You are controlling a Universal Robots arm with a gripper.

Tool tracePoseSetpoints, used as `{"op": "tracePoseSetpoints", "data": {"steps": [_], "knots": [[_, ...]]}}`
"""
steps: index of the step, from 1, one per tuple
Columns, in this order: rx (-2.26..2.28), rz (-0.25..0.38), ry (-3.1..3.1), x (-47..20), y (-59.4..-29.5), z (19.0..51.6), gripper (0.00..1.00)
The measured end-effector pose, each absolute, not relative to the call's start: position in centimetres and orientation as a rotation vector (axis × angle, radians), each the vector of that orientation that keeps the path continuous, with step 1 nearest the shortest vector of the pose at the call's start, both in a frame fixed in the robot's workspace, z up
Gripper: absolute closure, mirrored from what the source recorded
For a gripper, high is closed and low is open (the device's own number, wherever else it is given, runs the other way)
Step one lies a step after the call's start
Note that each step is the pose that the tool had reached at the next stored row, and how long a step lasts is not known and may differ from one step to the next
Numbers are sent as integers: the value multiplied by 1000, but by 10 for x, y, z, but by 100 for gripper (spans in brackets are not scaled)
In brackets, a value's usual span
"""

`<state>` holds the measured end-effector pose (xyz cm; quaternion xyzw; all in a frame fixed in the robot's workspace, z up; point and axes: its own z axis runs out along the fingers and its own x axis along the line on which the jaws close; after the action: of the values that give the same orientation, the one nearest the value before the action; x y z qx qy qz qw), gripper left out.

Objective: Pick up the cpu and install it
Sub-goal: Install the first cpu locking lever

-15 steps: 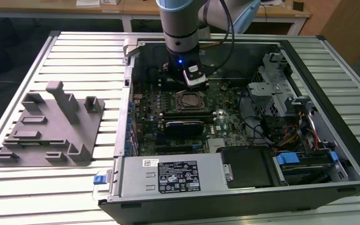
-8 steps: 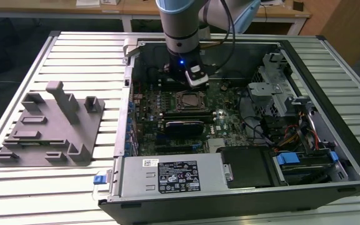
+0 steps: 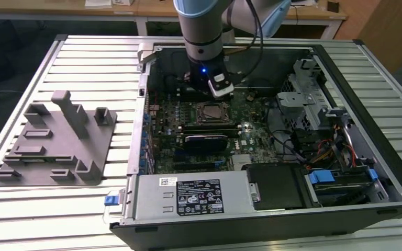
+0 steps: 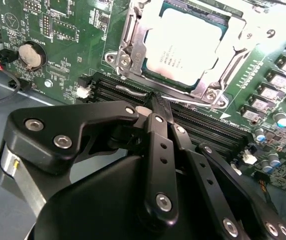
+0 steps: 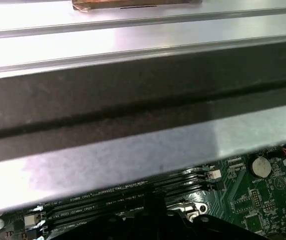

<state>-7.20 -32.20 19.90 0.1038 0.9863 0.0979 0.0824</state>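
The cpu (image 4: pixel 182 42) already lies in its motherboard socket (image 4: pixel 131 35), so the gripper (image 4: pixel 154 101) hangs at the socket's edge, pinched closed and empty.

Arm (image 3: pixel 202 31): silver-grey cylindrical tube; pale blue joint caps (image 3: pixel 187 6); black cable (image 3: pixel 257 26) running alongside; small blue light (image 3: pixel 203 69) at the wrist; white block (image 3: pixel 220 85) beneath it; gripper (image 4: pixel 154 102): matte black linkage bars; bright round screw heads (image 4: pixel 163 202) at the pivots; brushed silver cylinder (image 4: pixel 13 167) at its base.
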Motion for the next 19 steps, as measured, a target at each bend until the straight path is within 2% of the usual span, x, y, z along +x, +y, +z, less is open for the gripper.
{"op": "tracePoseSetpoints", "data": {"steps": [19], "knots": [[321,268,2903,-72,-322,190,89]]}}
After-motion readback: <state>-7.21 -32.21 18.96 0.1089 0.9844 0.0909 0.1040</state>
